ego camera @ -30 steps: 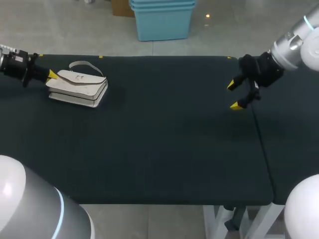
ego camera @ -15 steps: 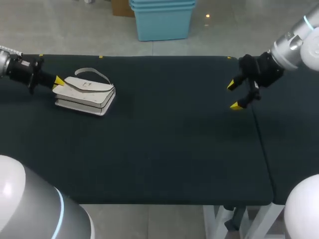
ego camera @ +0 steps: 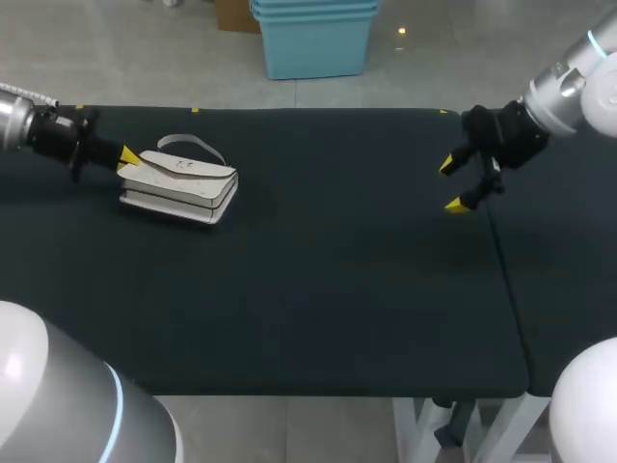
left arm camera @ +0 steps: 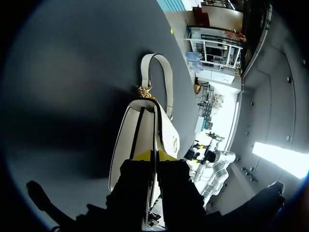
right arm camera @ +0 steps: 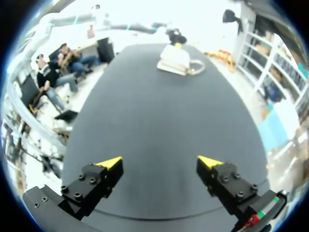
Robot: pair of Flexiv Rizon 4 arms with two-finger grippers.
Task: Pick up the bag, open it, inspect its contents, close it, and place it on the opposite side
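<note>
At the left, the left gripper [ego camera: 125,156] is clamped on the flap end of the white leather handbag [ego camera: 180,183], which lies flat at the left of the dark table [ego camera: 337,289]. Far right, the right gripper [ego camera: 451,185] hovers with fingers spread wide, empty

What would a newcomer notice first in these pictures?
The white handbag stands out against the dark table, lying near its far left corner. The left gripper pinches the bag's end between its yellow tips, while the right gripper hangs open over the table's right side.
</note>
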